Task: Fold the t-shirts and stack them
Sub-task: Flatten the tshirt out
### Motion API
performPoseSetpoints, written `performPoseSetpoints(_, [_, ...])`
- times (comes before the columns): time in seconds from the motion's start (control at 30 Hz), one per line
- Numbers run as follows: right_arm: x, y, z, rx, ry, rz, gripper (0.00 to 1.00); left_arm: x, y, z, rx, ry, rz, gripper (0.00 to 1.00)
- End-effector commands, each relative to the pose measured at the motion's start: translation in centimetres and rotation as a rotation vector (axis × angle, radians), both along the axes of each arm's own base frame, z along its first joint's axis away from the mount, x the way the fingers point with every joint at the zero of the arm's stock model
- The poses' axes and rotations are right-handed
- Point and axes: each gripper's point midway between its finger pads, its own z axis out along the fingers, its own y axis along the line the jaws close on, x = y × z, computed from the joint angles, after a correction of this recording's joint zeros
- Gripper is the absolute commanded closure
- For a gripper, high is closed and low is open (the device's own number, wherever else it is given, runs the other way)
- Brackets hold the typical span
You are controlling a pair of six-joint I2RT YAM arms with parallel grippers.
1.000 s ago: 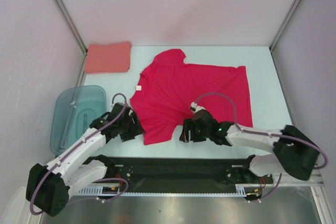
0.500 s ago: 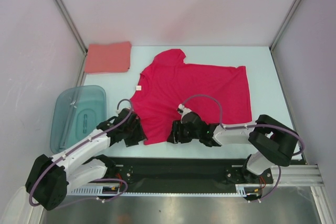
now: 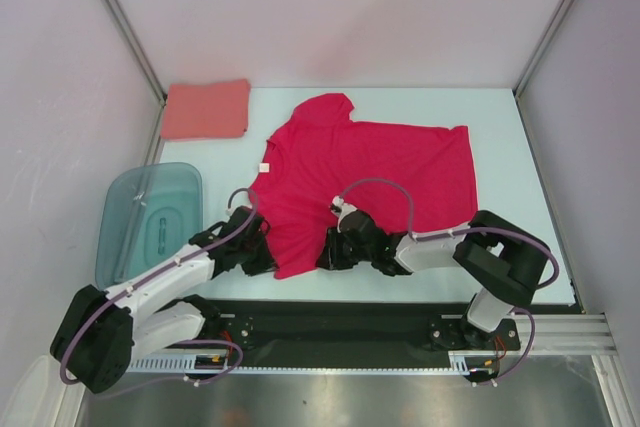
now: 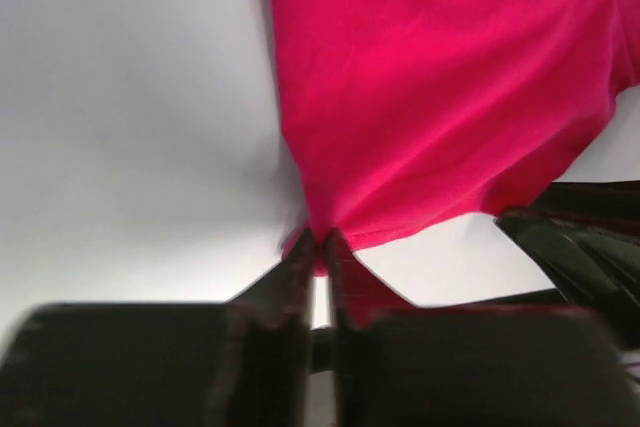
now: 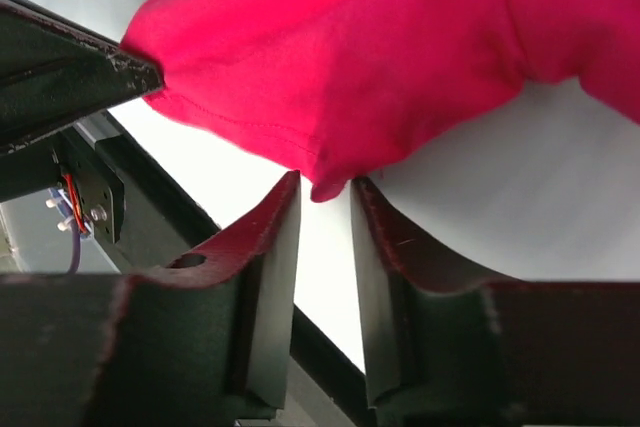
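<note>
A crimson-red t-shirt (image 3: pixel 370 172) lies spread flat on the table, one sleeve toward the arms. A salmon-pink t-shirt (image 3: pixel 205 109) sits folded at the back left corner. My left gripper (image 3: pixel 268 261) is at that sleeve's near left corner. In the left wrist view, that gripper (image 4: pixel 320 239) is shut on the corner of the red t-shirt (image 4: pixel 440 87). My right gripper (image 3: pixel 328 252) is a short way right along the same sleeve's edge. In the right wrist view its fingers (image 5: pixel 325 183) stand narrowly open astride a bunched fold of the red t-shirt (image 5: pixel 340 47).
A translucent teal tub (image 3: pixel 150 222) stands at the left, just beyond the left arm. The black base rail (image 3: pixel 340 322) runs along the near edge. The two grippers are close together. Metal frame posts (image 3: pixel 120 22) rise at the back corners.
Both grippers slid in along the near sleeve's edge toward each other, and their jaws narrowed. The left one closed on the sleeve corner. The shirts lie as before.
</note>
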Motion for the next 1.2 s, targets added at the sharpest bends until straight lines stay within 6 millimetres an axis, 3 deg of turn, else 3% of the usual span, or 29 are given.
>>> performPoseSetpoints(0.0, [-0.8,0.5,-1.1,-0.037,0.008,0.046,0.75,0.2,-1.0,0.9,-0.053,-0.035,-0.027,0.94])
performPoseSetpoints(0.03, [-0.9,0.5,-1.1,-0.032,0.013,0.046,0.78,0.2,-1.0,1.0,-0.057,-0.036,-0.020,1.00])
performPoseSetpoints(0.1, [-1.2,0.4,-1.1,-0.033,0.023,0.055,0.94,0.0,-0.7,1.4,-0.057,-0.042,-0.011,1.00])
performPoseSetpoints(0.17, [-1.2,0.2,-0.7,-0.035,0.025,0.056,1.00,-0.5,-0.4,2.0,-0.066,-0.045,0.003,1.00])
performPoseSetpoints(0.43, [-3.1,-0.8,0.9,-0.044,0.077,0.102,1.00,-2.4,-0.1,3.3,-0.134,-0.020,0.056,1.00])
performPoseSetpoints(0.67, [-4.3,-1.4,0.4,-0.055,0.119,0.136,1.00,-5.0,0.1,1.4,-0.184,0.061,0.087,1.00])
performPoseSetpoints(0.83, [-5.4,-0.6,0.1,-0.025,0.159,0.176,1.00,-6.0,1.1,1.0,-0.163,0.078,0.117,1.00])
performPoseSetpoints(0.93, [-5.9,0.0,0.3,-0.007,0.176,0.189,1.00,-5.6,1.6,1.9,-0.160,0.029,0.134,1.00])
performPoseSetpoints(1.17, [-6.5,0.5,1.4,0.025,0.189,0.181,1.00,-5.8,1.9,1.3,-0.123,0.059,0.126,1.00])
